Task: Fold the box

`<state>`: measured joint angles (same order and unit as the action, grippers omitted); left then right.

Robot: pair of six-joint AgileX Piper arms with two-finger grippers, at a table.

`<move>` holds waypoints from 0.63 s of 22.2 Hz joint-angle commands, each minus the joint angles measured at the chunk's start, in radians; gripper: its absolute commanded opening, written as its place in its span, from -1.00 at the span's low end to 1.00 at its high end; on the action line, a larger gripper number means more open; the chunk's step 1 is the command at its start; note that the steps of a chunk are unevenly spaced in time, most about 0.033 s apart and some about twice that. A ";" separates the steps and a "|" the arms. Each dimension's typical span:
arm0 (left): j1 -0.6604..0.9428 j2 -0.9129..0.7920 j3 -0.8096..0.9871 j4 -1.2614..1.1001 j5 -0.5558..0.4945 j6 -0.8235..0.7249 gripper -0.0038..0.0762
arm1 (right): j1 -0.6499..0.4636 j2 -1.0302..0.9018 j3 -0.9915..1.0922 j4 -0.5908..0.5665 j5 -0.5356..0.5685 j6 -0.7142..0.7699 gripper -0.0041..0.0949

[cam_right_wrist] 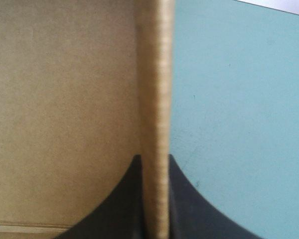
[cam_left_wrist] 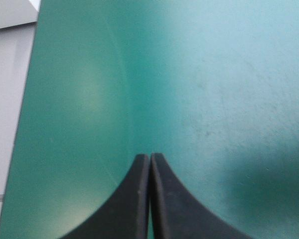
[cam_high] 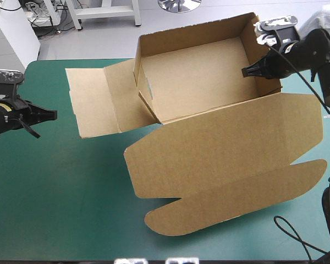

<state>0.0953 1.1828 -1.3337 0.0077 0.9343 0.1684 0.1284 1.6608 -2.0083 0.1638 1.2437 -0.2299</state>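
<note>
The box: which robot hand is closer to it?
Right. The right gripper is shut on a wall of the box; the left gripper, shut, sits apart near the left edge of the table.

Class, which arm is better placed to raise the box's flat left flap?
Left, probably: the left tool, shut, hangs free beside that flap, while the right tool is clamped on the box's right wall.

You've got brown board box (cam_high: 201, 77) far-centre on teal-green table (cam_high: 60, 209) | lid (cam_high: 225, 148) flat, nearward | right black-finned gripper (cam_high: 248, 70) on its right wall | left black-finned gripper (cam_high: 52, 114) at left edge, well apart
</note>
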 commanded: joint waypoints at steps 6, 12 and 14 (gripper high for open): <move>0.033 0.015 0.133 0.170 -0.280 -0.192 -0.93 | -0.104 -0.125 0.121 0.185 0.011 -0.093 -0.96; 0.049 0.159 0.227 -0.478 -0.335 0.239 -0.91 | -0.106 -0.141 0.119 0.294 0.011 -0.119 -0.96; 0.049 0.199 0.227 -0.645 -0.320 0.311 -0.92 | -0.106 -0.141 0.119 0.298 0.011 -0.119 -0.96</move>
<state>0.1451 1.3697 -1.0802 -0.4030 0.6548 0.3724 0.0286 1.5681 -1.8626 0.3968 1.2446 -0.3481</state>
